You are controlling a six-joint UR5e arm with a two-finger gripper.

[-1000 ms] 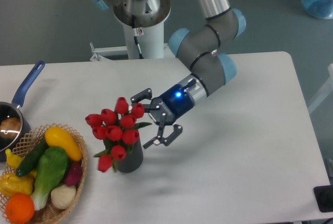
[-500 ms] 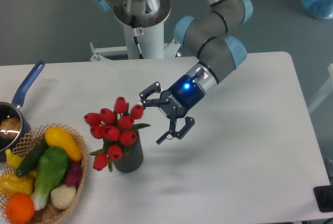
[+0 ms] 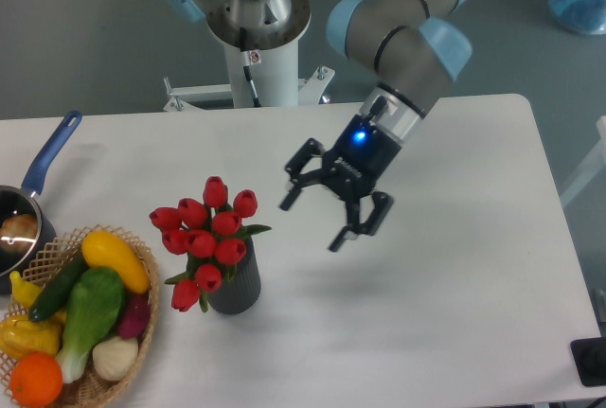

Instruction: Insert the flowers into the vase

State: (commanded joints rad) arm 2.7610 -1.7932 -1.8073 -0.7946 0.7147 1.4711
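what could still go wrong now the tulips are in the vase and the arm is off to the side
The tulips lean out to the left of the vase, so the top-heavy bunch might tip it towards the wicker basket close beside it. One low bloom droops over the rim and could slip out. The open gripper hangs near the blooms; a swing back left might clip them.

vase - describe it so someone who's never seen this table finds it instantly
On the white table, look right of the wicker basket at the front left corner. The vase is the dark grey ribbed cylinder there, the only thing holding the red tulips.
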